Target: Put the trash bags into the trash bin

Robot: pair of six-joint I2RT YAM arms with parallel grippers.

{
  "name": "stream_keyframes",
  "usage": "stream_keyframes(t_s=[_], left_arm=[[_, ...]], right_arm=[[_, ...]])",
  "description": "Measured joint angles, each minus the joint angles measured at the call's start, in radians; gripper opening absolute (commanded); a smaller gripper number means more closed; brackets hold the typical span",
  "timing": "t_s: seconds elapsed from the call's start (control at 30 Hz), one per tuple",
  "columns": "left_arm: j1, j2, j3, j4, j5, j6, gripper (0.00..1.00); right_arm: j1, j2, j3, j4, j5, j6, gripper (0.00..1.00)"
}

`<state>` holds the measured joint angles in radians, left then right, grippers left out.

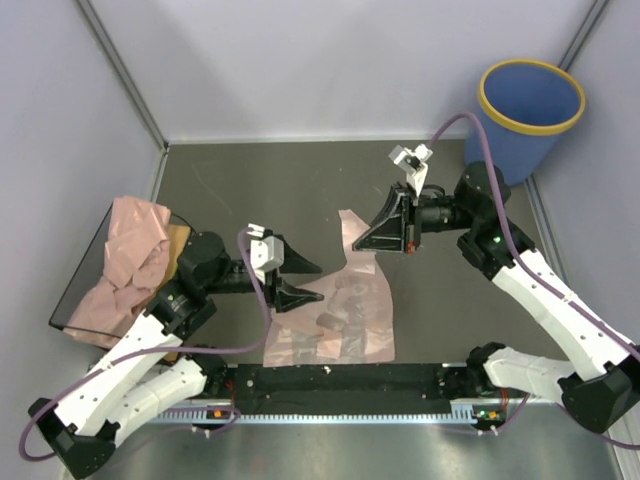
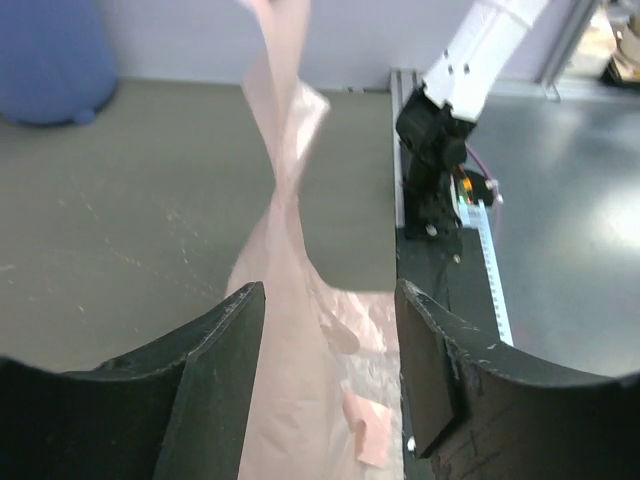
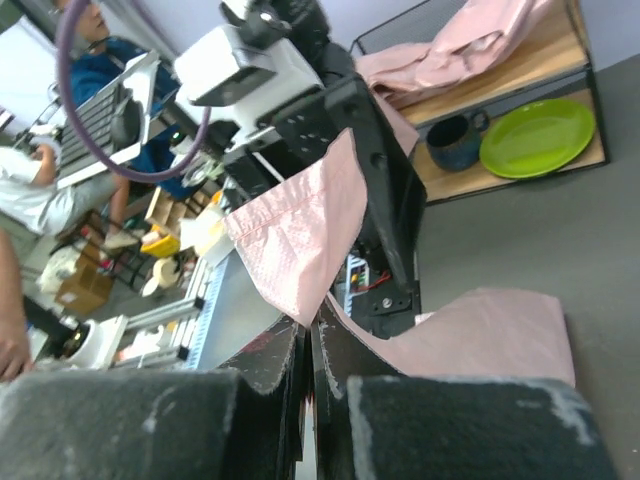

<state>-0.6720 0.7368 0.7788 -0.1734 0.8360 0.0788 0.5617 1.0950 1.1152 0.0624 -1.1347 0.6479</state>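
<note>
Trash bag (image 1: 370,320), pinched by the right gripper (image 1: 362,243) alone, may slip free before the bin (image 1: 530,110); left gripper (image 1: 305,282) stands spread.

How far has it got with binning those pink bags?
Nothing looks done: no pink shows inside the blue bin. In hand: the right jaws are shut on an edge of one pink bag, mostly lying on the table; the left jaws stand open beside it. Left: that bag, then the pile of bags at the left.

Pink trash bag (image 1: 355,325) half raised, blue trash bin (image 1: 520,155) upright
</note>
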Motion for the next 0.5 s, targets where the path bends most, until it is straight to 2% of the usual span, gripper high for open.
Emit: stream_keyframes(t_s=[0.23,0.33,0.4,0.5], left_arm=[[0.0,0.069,0.06,0.18,-0.143,-0.19,0.71],[-0.008,0.115,0.073,0.237,-0.202,-0.25,0.74],[-0.033,0.142,0.081,0.259,-0.253,-0.274,0.8],[-0.085,0.168,0.097,0.269,-0.351,-0.286,0.83]], right_arm=[[0.072,-0.002,0.018,-0.195,0.246,-0.098,0.0],[0.1,-0.002,0.018,-0.225,0.336,-0.098,0.0],[0.113,-0.002,0.018,-0.232,0.393,-0.095,0.0],[0.129,-0.002,0.018,-0.241,0.478,-0.078,0.0]])
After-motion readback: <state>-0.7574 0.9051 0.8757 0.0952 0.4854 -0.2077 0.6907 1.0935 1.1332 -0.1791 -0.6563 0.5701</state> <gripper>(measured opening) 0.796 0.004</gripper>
